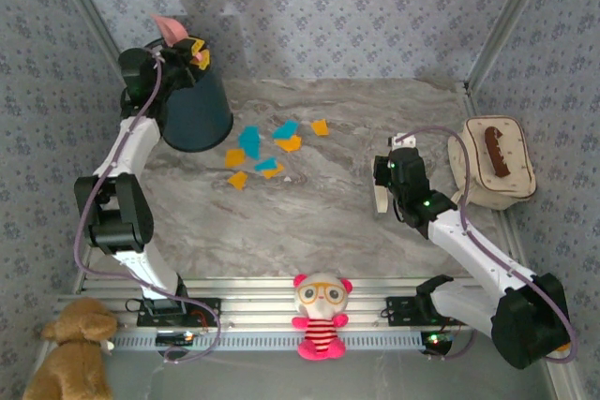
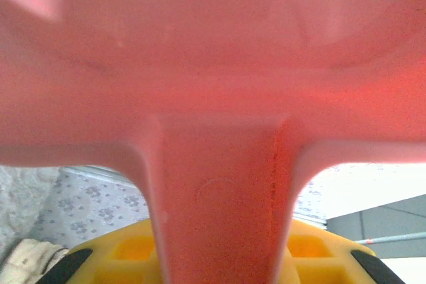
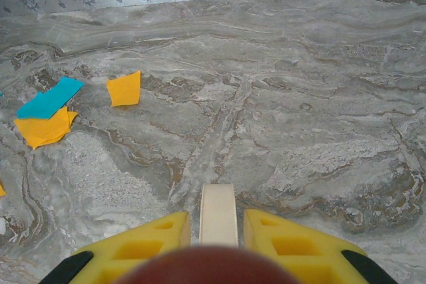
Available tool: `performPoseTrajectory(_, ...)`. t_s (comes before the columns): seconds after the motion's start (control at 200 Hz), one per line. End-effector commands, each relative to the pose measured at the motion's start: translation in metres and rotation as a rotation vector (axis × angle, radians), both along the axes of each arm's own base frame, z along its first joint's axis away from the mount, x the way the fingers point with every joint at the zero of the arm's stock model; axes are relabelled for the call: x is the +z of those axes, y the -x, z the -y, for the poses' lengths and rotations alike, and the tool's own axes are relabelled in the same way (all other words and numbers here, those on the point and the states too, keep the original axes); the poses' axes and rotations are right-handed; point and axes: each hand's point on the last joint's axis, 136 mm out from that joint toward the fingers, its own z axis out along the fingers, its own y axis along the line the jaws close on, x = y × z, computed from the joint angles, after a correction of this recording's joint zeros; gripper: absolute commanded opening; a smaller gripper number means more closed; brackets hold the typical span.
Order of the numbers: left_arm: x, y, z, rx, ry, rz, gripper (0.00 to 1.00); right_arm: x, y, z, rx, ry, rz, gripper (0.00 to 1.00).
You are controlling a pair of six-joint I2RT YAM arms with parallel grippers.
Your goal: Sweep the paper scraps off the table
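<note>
Several orange and cyan paper scraps (image 1: 258, 152) lie on the marble table (image 1: 328, 222), just right of a dark bin (image 1: 197, 110). My left gripper (image 1: 195, 49) is raised over the bin's rim, shut on the handle of a pink dustpan (image 1: 171, 27). Up close, the dustpan (image 2: 213, 64) hides most of the left wrist view, its handle between the yellow fingers (image 2: 126, 251) of the left gripper (image 2: 219, 257). My right gripper (image 1: 384, 180) hovers right of the scraps, shut on a cream handle (image 3: 217, 211). From the right gripper (image 3: 217, 231), scraps (image 3: 124, 88) lie ahead to the left.
A beige bag (image 1: 492, 164) with a brown item on it sits at the right edge. A pink-and-white plush (image 1: 321, 314) and a brown teddy (image 1: 70, 344) rest by the near rail. Floral walls close in the back and sides.
</note>
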Motion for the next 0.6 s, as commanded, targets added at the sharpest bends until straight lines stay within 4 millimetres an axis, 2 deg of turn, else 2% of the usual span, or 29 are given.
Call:
performPoseTrajectory(0.0,0.042,0.012,0.004,0.004,0.079,0.108,0.00,-0.001,0.000,-0.002,-0.004,-0.021,0.003,0.00)
performPoseTrajectory(0.31,0.054,0.015,0.005,0.013,0.204,0.131,0.00,-0.003,0.002,-0.002,-0.002,-0.019,-0.001,0.00)
performPoseTrajectory(0.47,0.066,0.018,0.009,-0.016,0.187,0.164,0.00,-0.002,0.002,-0.002,-0.002,-0.024,0.001,0.00)
performPoseTrajectory(0.595,0.081,0.027,0.015,-0.044,0.133,0.204,0.00,0.001,0.002,-0.010,0.032,-0.035,0.005,0.00)
